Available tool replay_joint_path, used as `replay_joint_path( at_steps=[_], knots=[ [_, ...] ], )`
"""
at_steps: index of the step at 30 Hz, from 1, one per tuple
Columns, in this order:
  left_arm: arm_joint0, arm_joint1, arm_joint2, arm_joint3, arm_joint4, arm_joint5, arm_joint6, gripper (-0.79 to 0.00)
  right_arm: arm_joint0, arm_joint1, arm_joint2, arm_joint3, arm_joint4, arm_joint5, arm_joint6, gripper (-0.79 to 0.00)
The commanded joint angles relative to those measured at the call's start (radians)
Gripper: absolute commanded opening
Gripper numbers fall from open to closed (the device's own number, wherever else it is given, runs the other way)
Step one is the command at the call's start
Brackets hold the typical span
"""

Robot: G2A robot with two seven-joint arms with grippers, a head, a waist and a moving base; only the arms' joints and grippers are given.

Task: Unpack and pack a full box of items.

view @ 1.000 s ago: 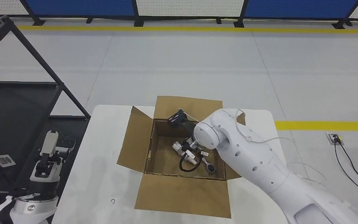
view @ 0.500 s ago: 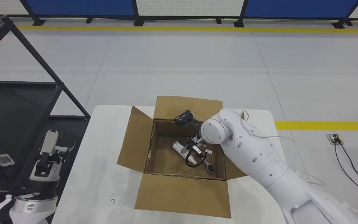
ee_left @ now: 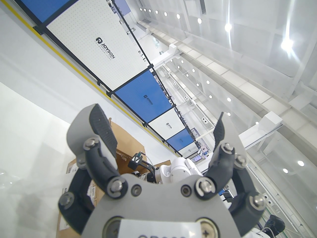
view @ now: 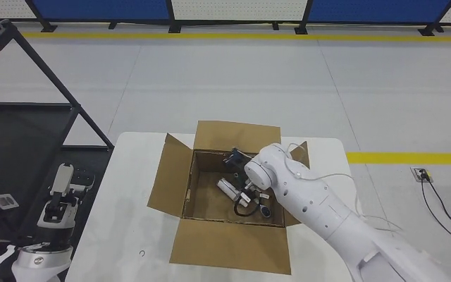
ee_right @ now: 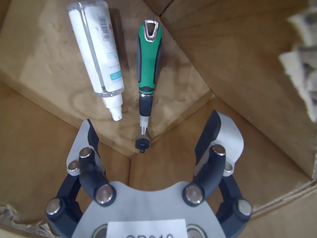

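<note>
While left gripper (ee_left: 159, 111) and right gripper (ee_right: 151, 118) hold fingers (ee_right: 208, 134) spread | box (view: 229, 247) (flaps open) on white table (view: 120, 211) | blue panels (view: 99, 8)

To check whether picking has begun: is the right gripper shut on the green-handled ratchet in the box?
No, the right gripper is open, and the ratchet lies on the box floor beside the spray bottle.

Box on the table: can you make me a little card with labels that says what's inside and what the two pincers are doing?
Box: cardboard, flaps open, on the white table
Inside: a white bottle and a green-handled wrench, lying side by side
Right pincer: open, empty, inside the box, near the wrench
Left pincer: open, empty, away from the box
</note>
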Motion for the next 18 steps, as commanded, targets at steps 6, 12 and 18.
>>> replay_joint_path(
  at_steps=[6, 12, 18],
  knots=[
    [0.000, 0.000, 0.000, 0.000, 0.000, 0.000, 0.000, 0.000, 0.007, -0.033, -0.018, 0.085, -0.009, -0.016, -0.012, -0.068],
    [0.000, 0.000, 0.000, 0.000, 0.000, 0.000, 0.000, 0.000, 0.006, -0.057, -0.023, 0.144, -0.018, -0.014, -0.039, -0.182],
    [0.000, 0.000, 0.000, 0.000, 0.000, 0.000, 0.000, 0.000, 0.009, -0.076, -0.021, 0.185, -0.022, -0.023, -0.050, -0.394]
  ],
)
